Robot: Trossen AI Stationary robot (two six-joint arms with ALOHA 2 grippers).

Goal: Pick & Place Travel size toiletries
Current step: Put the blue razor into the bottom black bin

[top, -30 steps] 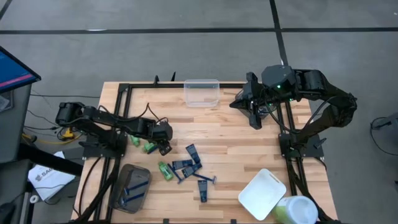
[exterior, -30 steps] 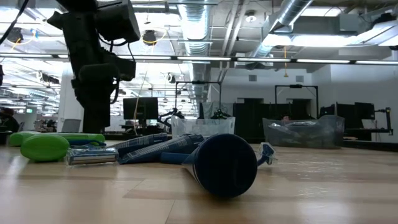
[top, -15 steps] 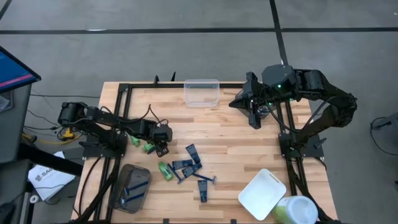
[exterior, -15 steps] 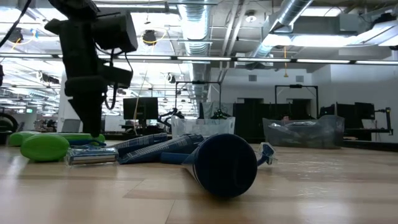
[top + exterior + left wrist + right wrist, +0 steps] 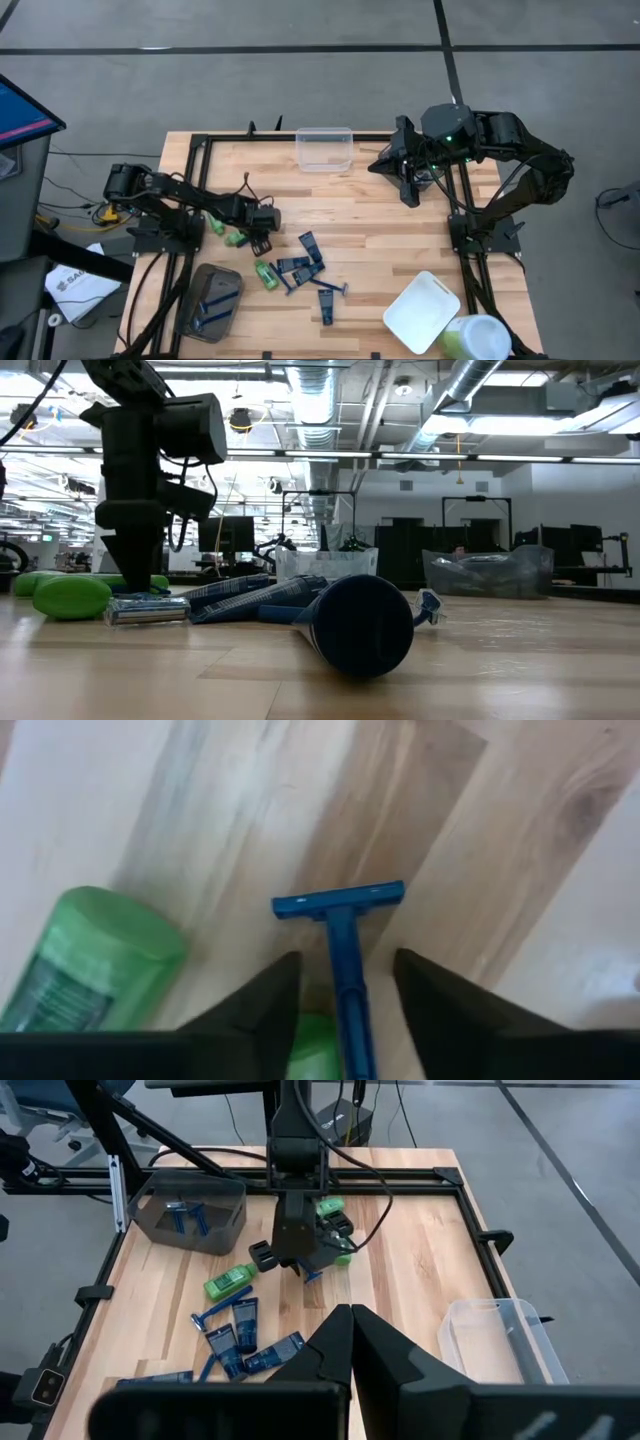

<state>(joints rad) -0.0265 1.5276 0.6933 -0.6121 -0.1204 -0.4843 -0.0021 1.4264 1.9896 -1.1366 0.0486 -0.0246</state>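
My left gripper (image 5: 262, 240) points down at the table's left part and is open. In the left wrist view its fingers (image 5: 262, 1010) stand on either side of a thin blue razor's handle (image 5: 345, 970) without touching it. The razor's head (image 5: 338, 900) lies flat on the wood. Green mini bottles (image 5: 238, 238) (image 5: 85, 960) lie beside it, and another green bottle (image 5: 266, 274) lies nearer. Navy tubes (image 5: 312, 248) and more razors (image 5: 330, 286) are scattered at mid-table. My right gripper (image 5: 350, 1330) is shut and raised over the far right (image 5: 408, 178).
A grey-brown tub (image 5: 208, 302) holding blue razors sits at the near left. A clear tub (image 5: 324, 148) stands at the far edge and a white tub (image 5: 422, 312) at the near right. In the low view a navy tube (image 5: 360, 625) lies closest.
My left gripper has shifted a little toward the table's near edge and come down over the blue razor next to the green bottles. The items on the table have stayed where they were.
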